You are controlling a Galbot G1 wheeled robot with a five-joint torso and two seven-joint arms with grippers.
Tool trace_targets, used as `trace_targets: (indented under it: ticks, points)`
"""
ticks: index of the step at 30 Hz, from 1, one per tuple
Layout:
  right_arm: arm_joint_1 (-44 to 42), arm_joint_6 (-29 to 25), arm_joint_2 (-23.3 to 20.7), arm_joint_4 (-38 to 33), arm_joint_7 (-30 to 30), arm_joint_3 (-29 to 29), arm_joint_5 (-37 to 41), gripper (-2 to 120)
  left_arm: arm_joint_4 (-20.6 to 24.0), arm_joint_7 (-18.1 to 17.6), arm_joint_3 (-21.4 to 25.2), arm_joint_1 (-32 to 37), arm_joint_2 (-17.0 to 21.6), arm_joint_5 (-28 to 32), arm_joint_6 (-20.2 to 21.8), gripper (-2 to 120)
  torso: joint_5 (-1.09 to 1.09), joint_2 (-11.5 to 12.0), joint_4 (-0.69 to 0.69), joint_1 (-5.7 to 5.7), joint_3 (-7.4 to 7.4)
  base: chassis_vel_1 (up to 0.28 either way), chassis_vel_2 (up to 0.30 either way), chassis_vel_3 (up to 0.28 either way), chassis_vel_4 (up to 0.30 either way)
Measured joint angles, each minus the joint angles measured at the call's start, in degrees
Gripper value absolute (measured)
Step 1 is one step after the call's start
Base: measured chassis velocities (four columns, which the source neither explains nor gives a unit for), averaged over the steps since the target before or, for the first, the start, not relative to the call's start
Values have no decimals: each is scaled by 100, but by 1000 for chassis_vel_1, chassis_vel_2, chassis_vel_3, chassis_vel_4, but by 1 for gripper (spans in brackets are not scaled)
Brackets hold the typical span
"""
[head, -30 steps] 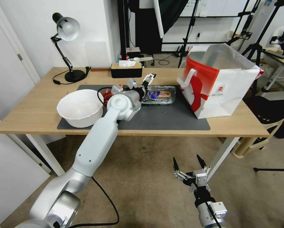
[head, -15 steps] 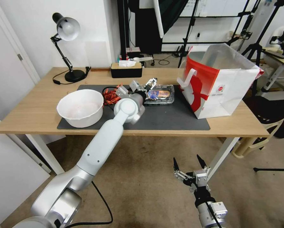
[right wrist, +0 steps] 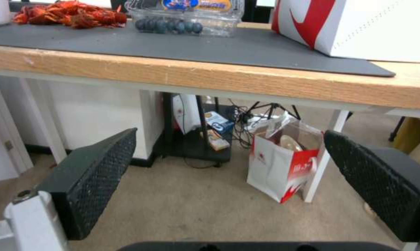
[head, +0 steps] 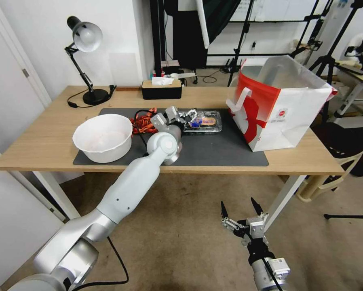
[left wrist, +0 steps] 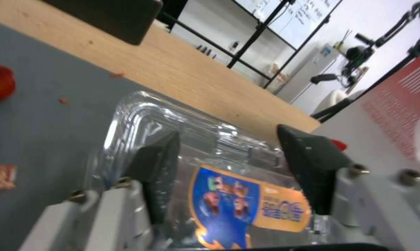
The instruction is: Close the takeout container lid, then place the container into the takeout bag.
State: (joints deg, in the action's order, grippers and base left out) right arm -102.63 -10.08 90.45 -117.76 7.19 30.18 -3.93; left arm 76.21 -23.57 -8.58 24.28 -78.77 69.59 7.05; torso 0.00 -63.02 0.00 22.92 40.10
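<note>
Lowering, my left tool point(head: 188, 118) was closing on the lid point(left wrist: 228, 195); off-center pressure might have skidded the takeout container point(head: 201, 121).

The left end effector point(head: 188, 117) hides part of the takeout container point(head: 205, 121).

One takeout container point(head: 201, 121), one takeout bag point(head: 279, 105), perhaps one bowl point(head: 102, 138).

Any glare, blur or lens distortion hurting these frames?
Head view: wide-angle bending at the edges, the takeout bag sharp. Left wrist view: soft focus, bright glare streaks on the lid. Right wrist view: the table edge crisp, its underside shadowed.
</note>
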Motion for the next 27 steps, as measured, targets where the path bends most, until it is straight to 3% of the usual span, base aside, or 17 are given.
trace_targets:
  ticks: [7,15,21,27]
  points:
    - [-3,0,-8,-1,12,-2,-1,100,-26,77,-159,-35,123,-487,269,30,0,0,1,0,0,0,0,0,0]
    - [39,1,-46,-58,214,-18,372,100,-137,35,-165,-81,131,-527,459,0,0,0,0,0,0,0,0,0,0]
    - [197,208,-208,-322,494,-7,1348,100,-193,2,-133,-82,137,-494,485,0,0,0,0,0,0,0,0,0,0]
    - [701,637,-547,-553,536,36,2802,100,-167,-16,-107,-53,188,-460,494,0,0,0,1,0,1,0,0,0,0]
